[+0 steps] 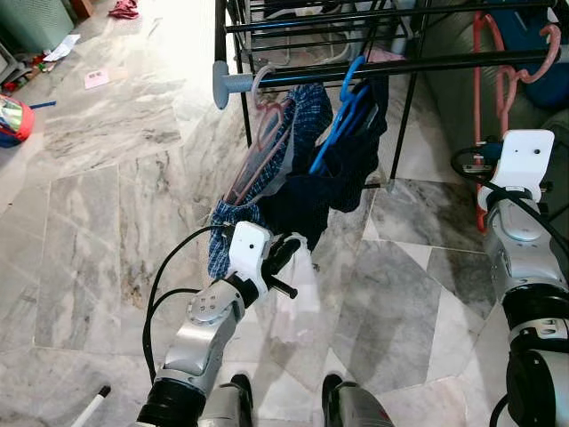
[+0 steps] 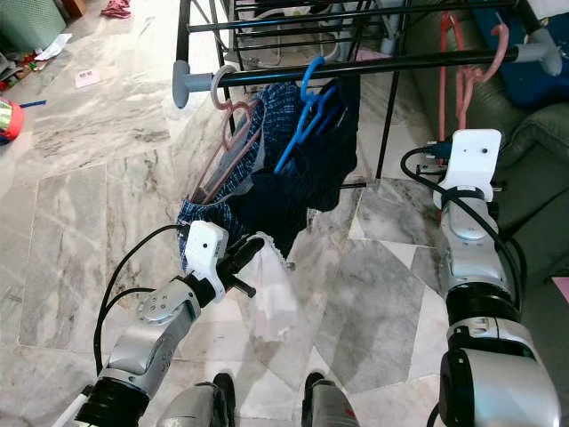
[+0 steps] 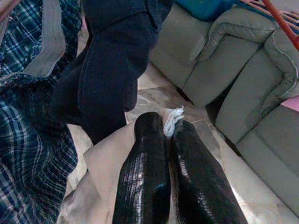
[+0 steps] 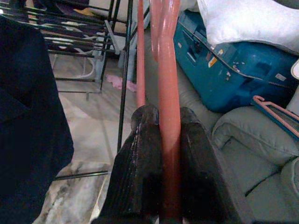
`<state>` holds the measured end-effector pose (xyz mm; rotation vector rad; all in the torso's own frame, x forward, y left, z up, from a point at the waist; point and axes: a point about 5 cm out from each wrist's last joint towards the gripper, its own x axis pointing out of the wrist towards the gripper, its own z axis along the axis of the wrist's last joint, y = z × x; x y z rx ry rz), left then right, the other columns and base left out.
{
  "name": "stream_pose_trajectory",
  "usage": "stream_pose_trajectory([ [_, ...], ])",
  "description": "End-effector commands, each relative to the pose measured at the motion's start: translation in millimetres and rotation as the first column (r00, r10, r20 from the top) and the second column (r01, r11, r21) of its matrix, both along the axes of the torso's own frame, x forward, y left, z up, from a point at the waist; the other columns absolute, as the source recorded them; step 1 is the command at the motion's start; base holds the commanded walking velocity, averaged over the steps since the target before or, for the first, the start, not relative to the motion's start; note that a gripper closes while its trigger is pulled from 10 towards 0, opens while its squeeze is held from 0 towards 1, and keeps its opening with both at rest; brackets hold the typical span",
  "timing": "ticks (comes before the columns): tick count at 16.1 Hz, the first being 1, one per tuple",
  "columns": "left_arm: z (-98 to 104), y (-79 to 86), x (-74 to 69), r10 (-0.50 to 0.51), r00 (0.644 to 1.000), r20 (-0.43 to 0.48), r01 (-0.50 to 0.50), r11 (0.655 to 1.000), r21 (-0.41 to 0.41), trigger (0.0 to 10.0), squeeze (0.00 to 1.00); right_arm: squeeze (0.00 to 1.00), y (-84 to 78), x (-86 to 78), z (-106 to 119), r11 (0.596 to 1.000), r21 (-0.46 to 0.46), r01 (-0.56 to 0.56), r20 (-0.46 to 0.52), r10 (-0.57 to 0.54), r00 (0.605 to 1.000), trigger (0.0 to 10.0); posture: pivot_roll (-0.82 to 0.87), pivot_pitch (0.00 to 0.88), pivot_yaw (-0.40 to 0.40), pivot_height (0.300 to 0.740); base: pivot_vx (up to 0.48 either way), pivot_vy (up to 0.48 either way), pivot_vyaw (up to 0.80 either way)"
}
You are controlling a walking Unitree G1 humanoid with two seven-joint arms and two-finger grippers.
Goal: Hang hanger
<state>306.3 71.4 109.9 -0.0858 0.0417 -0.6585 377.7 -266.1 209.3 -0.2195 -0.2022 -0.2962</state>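
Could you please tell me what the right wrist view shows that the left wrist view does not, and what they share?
Right wrist view alone: the right tool shut on a red hanger, the black rack bars and a blue suitcase. Left wrist view alone: the left tool shut on a pale cloth, beside a blue plaid garment. Both: the dark navy garment, the grey-green sofa and the marble floor.

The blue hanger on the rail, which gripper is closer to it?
Left. The left gripper sits just below the blue hanger, pinching pale cloth. The right gripper is off to its right, clamped on the red hanger.
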Motion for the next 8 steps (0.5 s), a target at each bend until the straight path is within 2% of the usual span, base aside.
stream_pose_trajectory([
  [1, -1.3, 0.6, -1.3, 0.000, 1.000, 0.005, 0.000, 1.000, 0.002, 10.0, 0.00, 0.00, 1.3, -0.3, 6.1, 1.000, -0.011, 0.000, 0.030, 0.000, 1.000, 10.0, 0.01, 0.228, 0.042, 0.740, 0.000, 0.000, 0.00],
  [8, -1.3, 0.6, -1.3, 0.000, 1.000, 0.005, 0.000, 1.000, 0.002, 10.0, 0.00, 0.00, 1.3, -0.3, 6.1, 1.000, -0.011, 0.000, 0.030, 0.000, 1.000, 10.0, 0.01, 0.228, 0.042, 0.740, 0.000, 0.000, 0.00],
])
